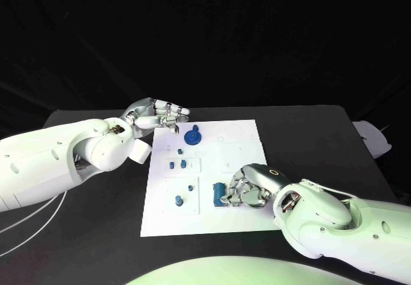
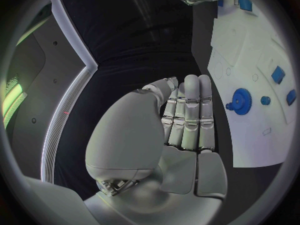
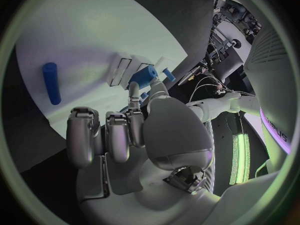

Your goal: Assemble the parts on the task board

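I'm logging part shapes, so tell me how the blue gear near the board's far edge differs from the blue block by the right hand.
The blue gear is round and toothed; the blue block is long and straight-sided. The gear sits at the task board's far end by the left hand; the block is at the near end beside the right hand. Both are blue.

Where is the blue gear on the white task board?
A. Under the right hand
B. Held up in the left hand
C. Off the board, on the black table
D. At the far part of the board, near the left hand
D: the blue gear lies on the far part of the task board, just beside the left hand, which does not hold it.
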Tool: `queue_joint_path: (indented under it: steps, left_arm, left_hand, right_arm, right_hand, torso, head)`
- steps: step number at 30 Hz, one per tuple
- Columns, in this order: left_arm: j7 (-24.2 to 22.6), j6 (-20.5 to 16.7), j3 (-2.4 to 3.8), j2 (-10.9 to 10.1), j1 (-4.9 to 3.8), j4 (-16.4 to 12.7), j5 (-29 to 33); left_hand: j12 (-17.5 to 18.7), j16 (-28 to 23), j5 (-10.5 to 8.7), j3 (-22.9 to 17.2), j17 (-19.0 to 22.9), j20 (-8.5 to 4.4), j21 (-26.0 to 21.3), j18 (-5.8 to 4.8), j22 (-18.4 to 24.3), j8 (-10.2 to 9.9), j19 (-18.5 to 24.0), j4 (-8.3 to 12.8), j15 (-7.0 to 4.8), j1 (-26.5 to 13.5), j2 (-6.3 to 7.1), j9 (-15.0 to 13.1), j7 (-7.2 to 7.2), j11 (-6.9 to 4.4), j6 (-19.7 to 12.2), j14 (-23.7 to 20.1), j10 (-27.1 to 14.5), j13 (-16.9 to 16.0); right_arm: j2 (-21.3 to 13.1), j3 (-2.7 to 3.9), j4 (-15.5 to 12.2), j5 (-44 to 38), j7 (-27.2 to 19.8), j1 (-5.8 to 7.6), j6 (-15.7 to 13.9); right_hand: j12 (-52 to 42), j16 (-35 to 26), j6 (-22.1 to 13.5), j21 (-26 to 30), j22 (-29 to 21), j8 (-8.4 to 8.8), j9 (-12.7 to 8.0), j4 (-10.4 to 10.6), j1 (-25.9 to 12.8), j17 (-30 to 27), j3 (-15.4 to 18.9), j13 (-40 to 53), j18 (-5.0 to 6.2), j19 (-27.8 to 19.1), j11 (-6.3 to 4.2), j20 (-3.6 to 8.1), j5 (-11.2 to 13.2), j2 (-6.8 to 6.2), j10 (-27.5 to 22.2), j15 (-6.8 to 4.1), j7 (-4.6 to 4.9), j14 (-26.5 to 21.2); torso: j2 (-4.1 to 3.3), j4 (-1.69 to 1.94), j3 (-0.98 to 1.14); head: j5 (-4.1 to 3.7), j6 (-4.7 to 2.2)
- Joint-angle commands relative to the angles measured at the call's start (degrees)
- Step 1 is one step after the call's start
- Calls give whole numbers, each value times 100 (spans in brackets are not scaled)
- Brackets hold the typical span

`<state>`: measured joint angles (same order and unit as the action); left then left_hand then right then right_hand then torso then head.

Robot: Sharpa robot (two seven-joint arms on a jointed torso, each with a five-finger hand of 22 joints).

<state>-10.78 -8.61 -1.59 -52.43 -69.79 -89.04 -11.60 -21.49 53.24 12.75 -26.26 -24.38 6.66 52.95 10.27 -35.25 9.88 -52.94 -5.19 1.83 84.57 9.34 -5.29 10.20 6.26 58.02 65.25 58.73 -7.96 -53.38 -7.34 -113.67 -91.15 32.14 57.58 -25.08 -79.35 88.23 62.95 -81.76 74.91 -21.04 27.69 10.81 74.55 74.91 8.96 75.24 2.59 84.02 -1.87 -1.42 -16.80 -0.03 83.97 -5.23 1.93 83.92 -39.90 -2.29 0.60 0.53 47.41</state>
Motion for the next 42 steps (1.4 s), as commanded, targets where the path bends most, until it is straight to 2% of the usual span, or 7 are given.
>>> queue_joint_path:
  steps: [1,12,18,31,42]
  left_arm:
    - [-21,99,3,5,-2,-11,22]
    - [-19,105,2,-5,-2,-13,22]
    - [-20,106,2,-4,-2,-15,22]
    - [-17,113,2,-11,-2,-11,22]
    - [-12,115,2,-6,-2,-5,22]
  left_hand:
    - [-30,-32,-3,41,9,27,-23,33,7,14,30,8,-12,-3,-49,9,-3,-4,-23,-34,-29,-6]
    - [-30,-32,-3,41,9,27,-23,33,7,14,30,8,-12,-3,-49,9,-3,-4,-23,-34,-29,-6]
    - [-30,-32,-3,41,9,27,-23,33,7,14,30,8,-12,-3,-49,9,-3,-4,-23,-34,-29,-6]
    - [-30,-32,-3,41,9,27,-23,33,7,14,30,8,-12,-3,-49,9,-3,-4,-23,-34,-29,-6]
    - [-30,-32,-3,41,9,27,-23,33,7,14,30,8,-12,-3,-49,9,-3,-4,-23,-34,-29,-6]
  right_arm:
    - [-23,-16,42,-86,73,-16,199]
    - [-113,-17,-34,-114,65,-17,231]
    - [-101,-17,-37,-112,60,-18,244]
    - [-95,-17,-176,-4,-59,-18,172]
    - [-46,-16,-26,-52,-9,-18,103]
  right_hand:
    - [28,24,7,25,1284,41,4,-35,315,1180,-61,702,-89,294,-46,47,258,208,113,-33,-33,539]
    - [15,24,11,20,1286,48,1,-88,410,1181,-127,716,-90,296,-51,47,306,180,119,-35,-39,539]
    - [13,24,12,26,1284,48,1,-86,406,1181,-127,717,-89,294,-50,47,305,176,121,-35,-36,539]
    - [-51,29,50,8,1289,36,6,-21,306,1192,-116,765,-93,301,-45,46,328,110,156,-32,-31,541]
    - [-85,34,74,-9,1294,26,12,31,263,1202,-153,791,-96,308,-52,47,295,142,175,-35,-43,544]
  torso:
    - [2,-2,2]
    - [1,-3,7]
    - [-1,0,2]
    - [0,-1,4]
    - [-2,1,5]
  head:
    - [-7,2]
    - [0,6]
    - [-11,7]
    - [3,20]
    - [-4,17]
